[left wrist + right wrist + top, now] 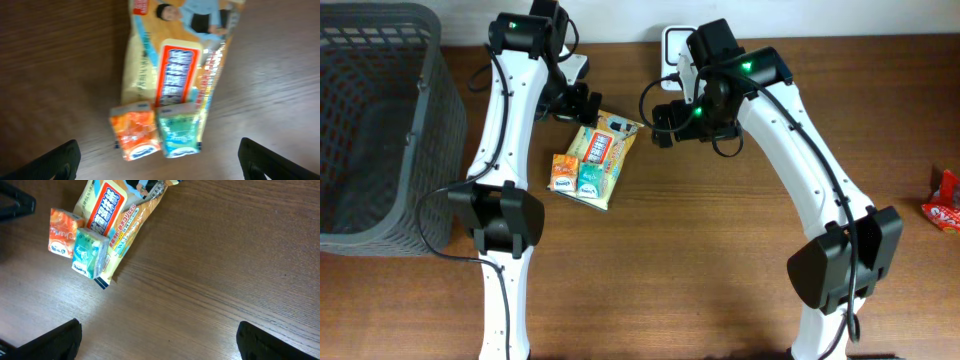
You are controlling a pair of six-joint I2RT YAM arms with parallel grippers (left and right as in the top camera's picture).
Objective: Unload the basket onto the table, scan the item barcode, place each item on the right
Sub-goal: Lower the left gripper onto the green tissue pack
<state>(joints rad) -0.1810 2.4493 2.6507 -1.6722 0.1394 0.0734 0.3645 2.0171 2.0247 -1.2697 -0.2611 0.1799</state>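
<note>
With left gripper (159, 162) and right gripper (157, 340) spread apart and empty, the snack packet (597, 159), judged light, soft and slippery, should be pinched at one long edge.

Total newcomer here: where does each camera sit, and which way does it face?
Overhead: above the table, facing straight down; shows left arm, right arm, snack pack, grey basket.
Left wrist: on the left arm, facing down at the snack pack; open left fingers at bottom corners.
Right wrist: on the right arm, facing down at table; open right fingers likewise.
Shared: all see the snack pack.
</note>
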